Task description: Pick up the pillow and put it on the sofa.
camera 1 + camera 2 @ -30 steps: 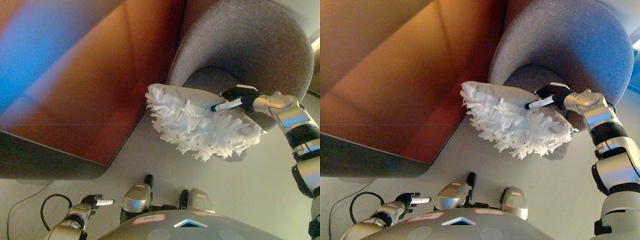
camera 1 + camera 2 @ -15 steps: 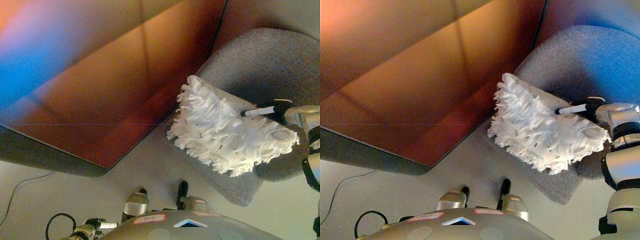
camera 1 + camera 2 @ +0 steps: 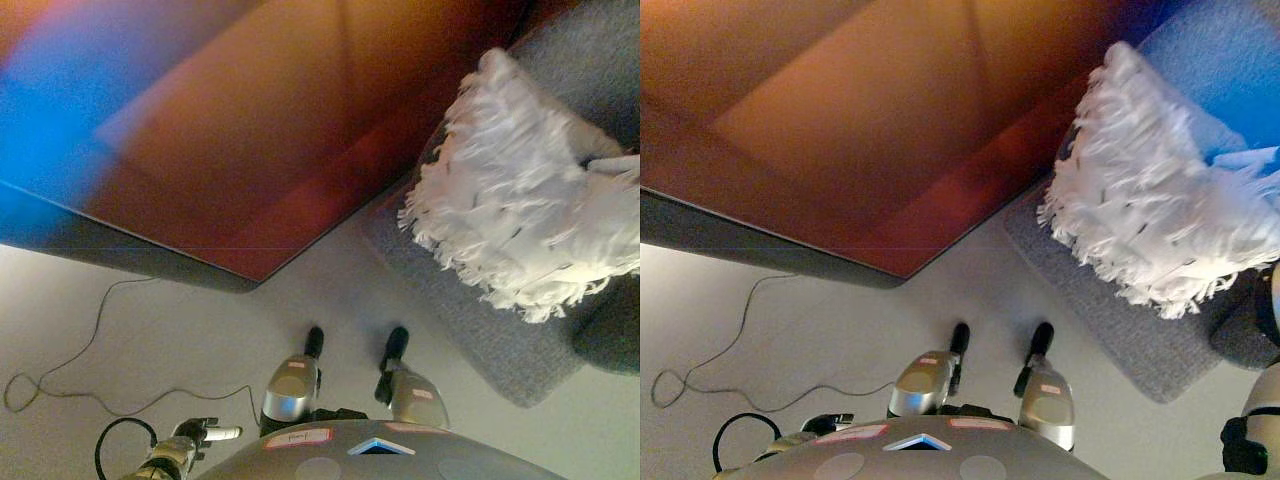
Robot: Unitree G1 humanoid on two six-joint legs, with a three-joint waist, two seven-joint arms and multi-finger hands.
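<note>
Prob. a living rm, grey sofa [image 3: 600, 60], fringed pillow [image 3: 520, 210]

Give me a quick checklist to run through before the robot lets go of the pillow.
1. Pillow over the grey sofa: ok, it overlaps the seat.
2. Pillow resting on the seat rather than hanging: cannot tell.
3. Right hand's hold on the pillow: ok, the fingers are closed on it at its right edge.
4. Left hand clear of the pillow: ok, low at the lower left, holding nothing.
5. Thin cable on the floor away from the sofa: ok.
</note>
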